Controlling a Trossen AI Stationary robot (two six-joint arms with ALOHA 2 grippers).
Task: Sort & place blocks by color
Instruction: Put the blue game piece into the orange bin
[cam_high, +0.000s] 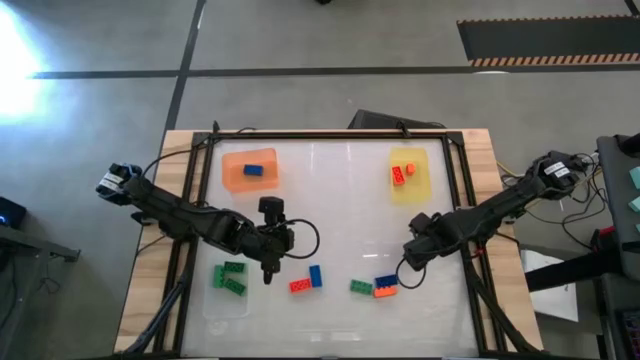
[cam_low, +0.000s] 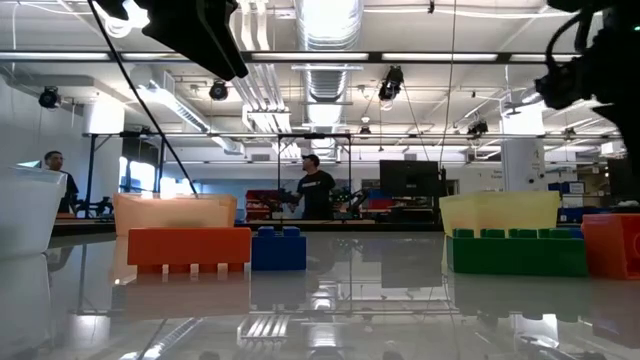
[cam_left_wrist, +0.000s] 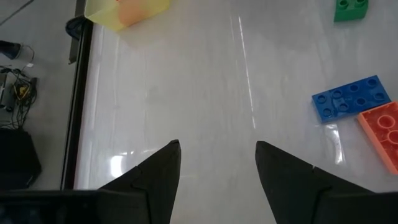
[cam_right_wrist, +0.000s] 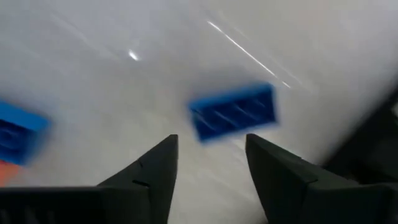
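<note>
The white surface (cam_high: 330, 200) is holding three trays, and the sorting is looking about half done. Far out past the left gripper (cam_high: 268, 272), the orange tray (cam_high: 232, 180) is keeping one blue block (cam_high: 253, 170). Far out past the right gripper (cam_high: 410, 255), the yellow tray (cam_high: 420, 190) is keeping two red-orange blocks (cam_high: 398, 175). Just beside the left gripper, on its outer side, the clear tray (cam_high: 225, 305) is keeping three green blocks (cam_high: 233, 268).

Both grippers are hanging over the near part of the surface with their fingers about half open, and neither is holding anything.

Six blocks are lying loose, five between the two grippers and a blue one under the right gripper. A red block (cam_high: 299, 286) and a blue one (cam_high: 316, 276) are sitting touching, near the left gripper. A green block (cam_high: 361, 287), an orange block (cam_high: 384, 292) and another blue block (cam_high: 386, 281) are sitting close together near the right gripper. I am guessing these six are what is left to sort.
</note>
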